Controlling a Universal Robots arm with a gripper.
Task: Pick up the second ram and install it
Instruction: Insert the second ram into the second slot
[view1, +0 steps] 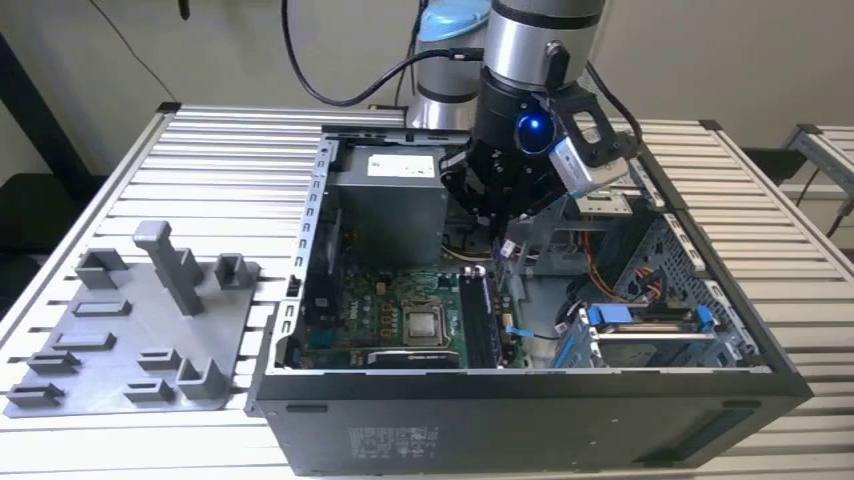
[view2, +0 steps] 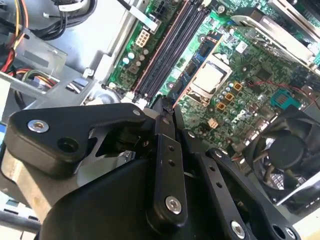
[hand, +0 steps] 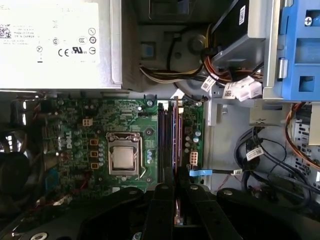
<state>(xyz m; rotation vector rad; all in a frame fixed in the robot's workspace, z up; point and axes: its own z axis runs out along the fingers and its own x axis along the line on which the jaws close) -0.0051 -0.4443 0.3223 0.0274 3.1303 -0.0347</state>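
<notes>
The claw (view1: 502, 232) hung inside the open computer case (view1: 534, 390). The case lay on its side on the slatted desk (view1: 214, 150).

In the first wrist view the claw (hand: 175, 192) had its two fingers (hand: 161, 210) squeezed close, with just a thin gap. In that gap sat the second ram (hand: 175, 145), seen from its thin edge as a long purple-dark line. So the claw was pinched on the ram.

The ram stood on its edge, lined up with the long black slots (hand: 164, 140) on the green motherboard (hand: 75, 130). It was just beside the square silver chip (hand: 123, 159). I could not tell if the ram touched a slot or was a bit above it.

In the exterior view the grey tray (view1: 120, 350) with its posts lay on the desk. It was toward the exterior view's left, well apart from the claw.

In the second wrist view the claw (view2: 161, 107) was over one end of the slots (view2: 170, 50). A black fan (view2: 285, 155) sat near the board.
</notes>
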